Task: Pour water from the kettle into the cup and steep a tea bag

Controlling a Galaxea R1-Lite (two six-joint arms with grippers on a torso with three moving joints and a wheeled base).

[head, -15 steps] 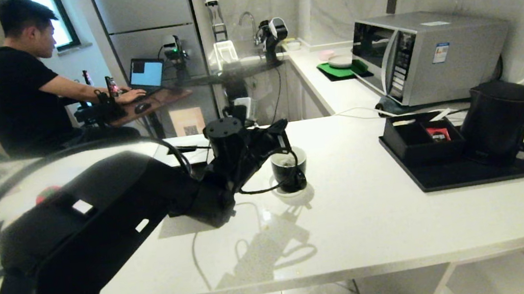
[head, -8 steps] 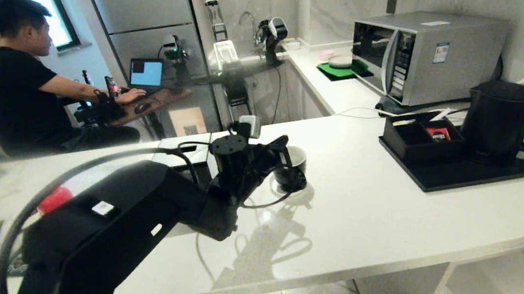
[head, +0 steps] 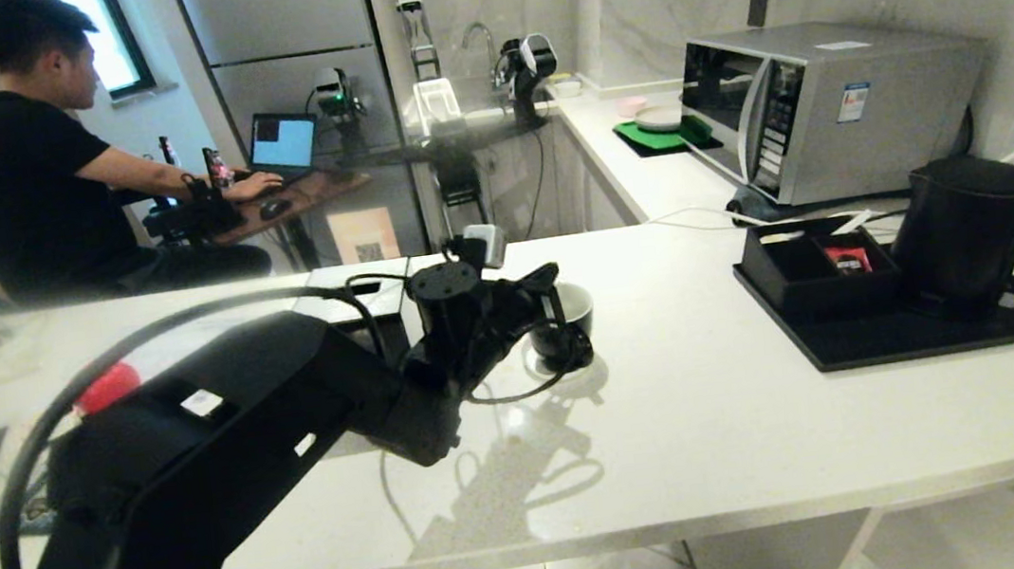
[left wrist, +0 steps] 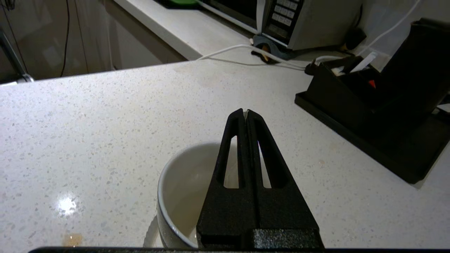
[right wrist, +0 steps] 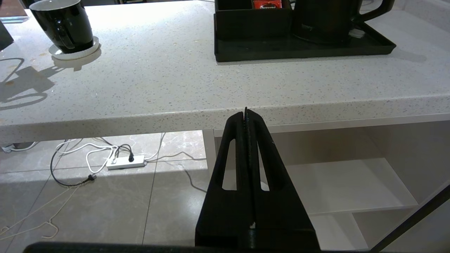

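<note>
My left claw [left wrist: 247, 113] hangs pressed together over the cup [left wrist: 182, 196], a pale sliver caught at its tips; the cup stands on a white coaster [right wrist: 74, 52] on the table [head: 724, 431]. My right claw [right wrist: 245, 114], also together, waits below the table's edge. The kettle [head: 974, 231] stands on its black tray [head: 904, 337], well apart. No writing is legible.

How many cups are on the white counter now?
1. The cup stands on a small white coaster near the middle of the counter, under the left gripper. Another could be hidden behind the left arm.
</note>
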